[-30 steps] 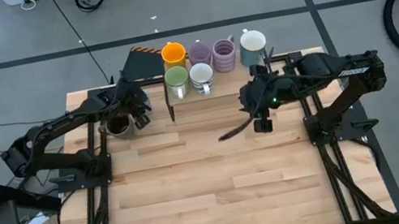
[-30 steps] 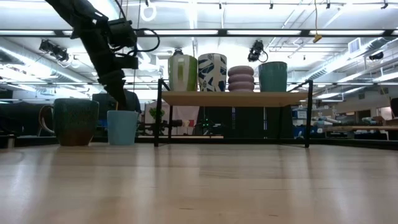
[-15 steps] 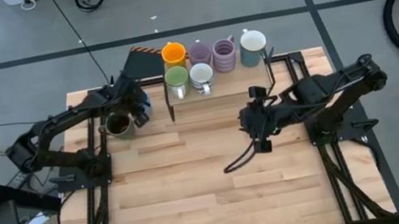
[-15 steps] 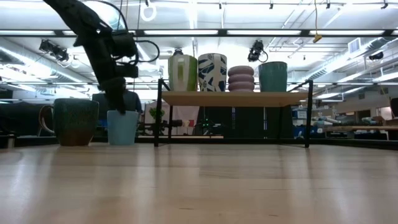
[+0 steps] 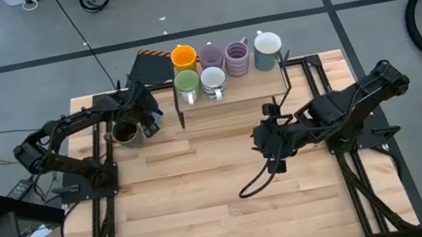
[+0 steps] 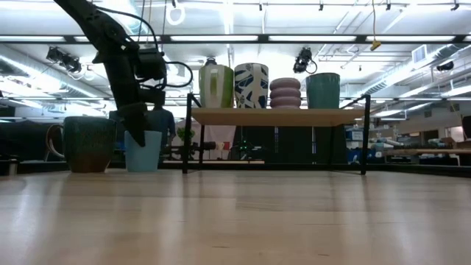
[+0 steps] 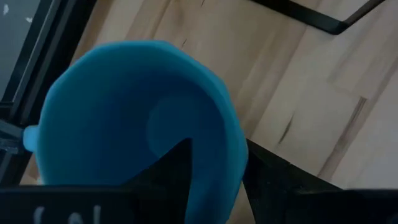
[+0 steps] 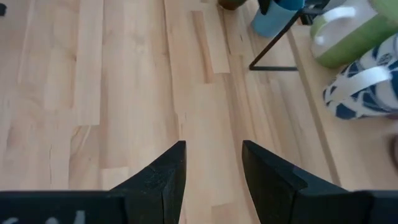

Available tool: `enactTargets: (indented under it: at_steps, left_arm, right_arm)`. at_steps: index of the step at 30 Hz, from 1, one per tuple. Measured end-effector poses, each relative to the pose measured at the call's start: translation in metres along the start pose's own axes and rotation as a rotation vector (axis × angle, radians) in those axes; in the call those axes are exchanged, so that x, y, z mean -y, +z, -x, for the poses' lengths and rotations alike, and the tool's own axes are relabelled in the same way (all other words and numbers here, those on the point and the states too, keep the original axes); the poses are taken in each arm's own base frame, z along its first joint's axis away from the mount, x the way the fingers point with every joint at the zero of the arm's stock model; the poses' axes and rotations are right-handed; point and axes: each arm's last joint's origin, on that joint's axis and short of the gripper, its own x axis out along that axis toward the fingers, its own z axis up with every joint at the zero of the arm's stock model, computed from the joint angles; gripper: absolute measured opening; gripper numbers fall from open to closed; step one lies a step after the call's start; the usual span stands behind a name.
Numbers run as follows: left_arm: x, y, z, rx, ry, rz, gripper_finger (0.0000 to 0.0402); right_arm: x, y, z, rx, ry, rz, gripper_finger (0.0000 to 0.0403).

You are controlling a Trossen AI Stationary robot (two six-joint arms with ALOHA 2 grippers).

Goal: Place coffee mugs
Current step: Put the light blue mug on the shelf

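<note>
A light blue coffee mug (image 6: 143, 151) stands upright on its base on the table, left of the shelf. My left gripper (image 6: 136, 131) reaches down into it from above and hides it in the high view (image 5: 145, 117). In the left wrist view the mug (image 7: 137, 112) fills much of the left half of the picture, and the open gripper (image 7: 216, 149) stands astride its wall. A dark mug (image 5: 124, 134) stands just left of the blue one. My right gripper (image 5: 274, 153) hangs open over bare table (image 8: 213, 149), near the middle. My left gripper has one finger (image 7: 174, 168) inside the blue mug and the other (image 7: 267, 177) outside, astride the wall (image 7: 227, 155). The fingers come from above, slanting. Whether they touch the wall I cannot tell. The mug stands upright on the table.
A low black-framed wooden shelf (image 6: 276, 115) stands at the table's far edge. It carries orange (image 5: 183, 56), green (image 5: 186, 82), white-and-blue (image 5: 213, 80), two pale purple (image 5: 223, 55) and a teal mug (image 5: 268, 46). A dark cable (image 5: 250, 183) trails below my right gripper.
My left gripper has come down onto the blue mug, which stays where it was. My right gripper has drawn away from the shelf toward the table's near edge and has sunk a little.
</note>
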Motion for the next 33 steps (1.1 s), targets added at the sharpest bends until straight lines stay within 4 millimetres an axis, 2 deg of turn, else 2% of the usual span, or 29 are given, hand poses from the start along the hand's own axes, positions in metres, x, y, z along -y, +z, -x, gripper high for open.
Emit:
enactTargets:
  at_steps: [3, 10, 17, 22, 26, 33]
  left_arm:
    - [0.0, 0.0, 0.0, -0.001, -0.003, -0.007, 0.0116]
    - [0.001, -0.001, 0.0, 0.001, -0.034, -0.018, 0.0038]
    - [-0.001, 0.007, 0.01, -0.007, -0.032, -0.042, 0.0032]
    - [-0.002, 0.025, 0.043, 0.001, -0.038, -0.063, 0.0032]
    - [0.001, 0.038, 0.08, 0.031, -0.042, -0.071, 0.0035]
    - [0.032, 0.046, 0.127, -0.033, -0.174, -0.146, 0.0037]
  right_arm:
    - [-0.005, -0.004, -0.004, -0.005, 0.004, -0.011, 0.0162]
    - [-0.014, -0.01, -0.012, -0.001, 0.018, -0.02, 0.0162]
    - [-0.017, -0.011, -0.011, 0.006, 0.026, -0.038, 0.0162]
    - [-0.019, -0.012, -0.01, 0.007, 0.031, -0.056, 0.0162]
    - [-0.023, -0.014, -0.007, 0.014, 0.024, -0.062, 0.0162]
    - [-0.029, -0.016, -0.003, 0.041, -0.01, -0.067, 0.0162]
